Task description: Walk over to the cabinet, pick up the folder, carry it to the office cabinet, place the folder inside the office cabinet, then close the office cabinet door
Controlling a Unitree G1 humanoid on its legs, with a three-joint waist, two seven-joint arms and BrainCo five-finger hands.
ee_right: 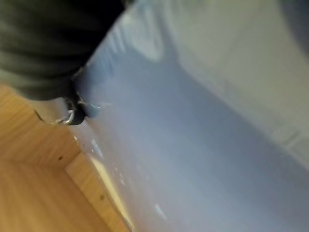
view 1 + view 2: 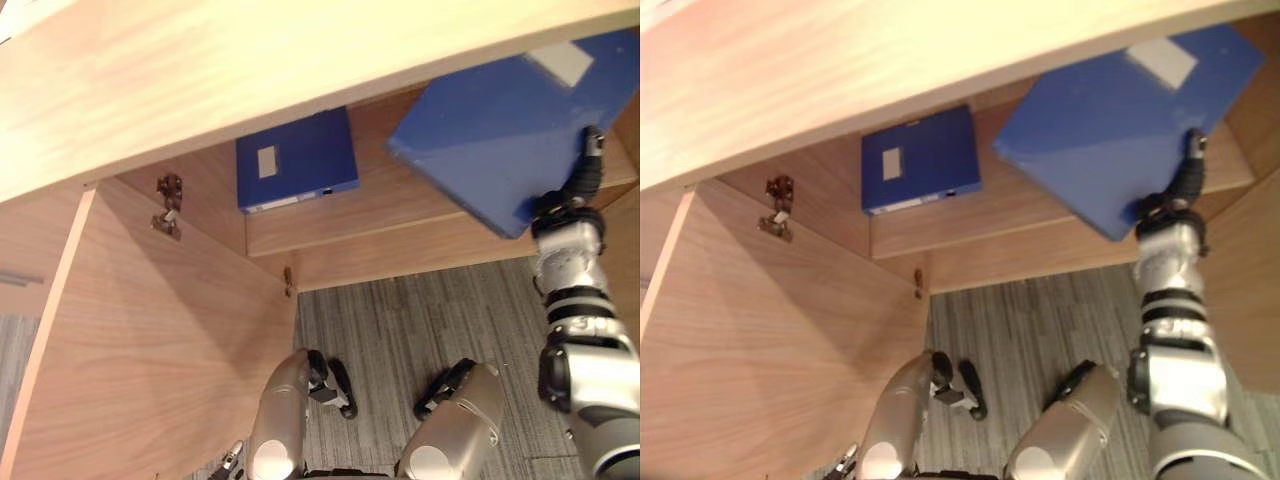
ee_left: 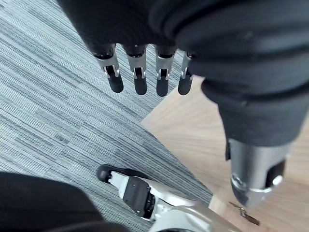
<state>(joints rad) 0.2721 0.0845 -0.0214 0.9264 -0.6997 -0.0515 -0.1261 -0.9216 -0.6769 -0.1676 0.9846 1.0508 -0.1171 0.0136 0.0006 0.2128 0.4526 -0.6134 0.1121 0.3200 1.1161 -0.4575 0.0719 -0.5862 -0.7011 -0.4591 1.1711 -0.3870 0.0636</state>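
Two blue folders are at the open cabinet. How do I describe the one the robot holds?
Look into the open wooden cabinet, at its right side. There the blue folder hangs tilted, gripped at its edge by the right hand. The other blue folder lies flat on the shelf further left, untouched.

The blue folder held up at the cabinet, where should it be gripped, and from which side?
By its near edge, from the cabinet's open front, where the right hand pinches it. The blue folder is a thin flat slab with its far end under the cabinet top, so that edge looks easiest to reach.
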